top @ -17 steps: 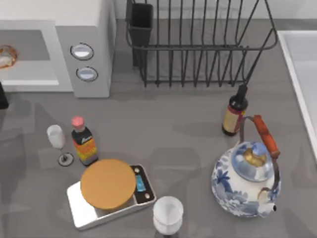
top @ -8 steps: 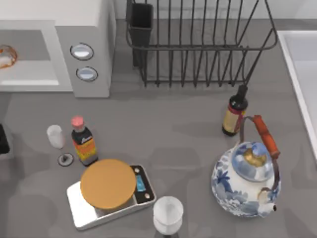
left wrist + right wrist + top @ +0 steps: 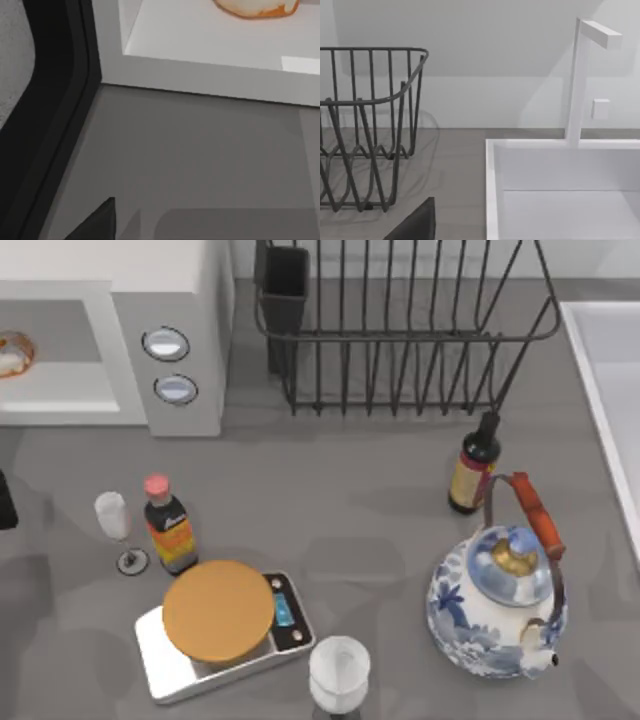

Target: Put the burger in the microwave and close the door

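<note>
The left gripper (image 3: 5, 502) is seen as a dark sliver at the table's left edge, below the microwave (image 3: 170, 300). A second ago it sat higher, close under the cavity front; half a second ago it had dropped lower than now, so it has been pulled out and has edged back up a little. Whether its fingers are apart or together cannot be told.

The burger (image 3: 12, 352) is left resting on the cavity floor at the left edge, apart from the gripper; it is also seen in the left wrist view (image 3: 257, 6), beyond the cavity's front lip. Placement is judged done; closing the door is what remains. The open door is the dark band down the left of the left wrist view.

Further right, a scale with an orange disc (image 3: 218, 609), the dish rack (image 3: 400, 330) and a teapot (image 3: 497, 602) lie untouched. The right gripper is parked, facing the rack and sink (image 3: 560, 190); its finger state cannot be told.
</note>
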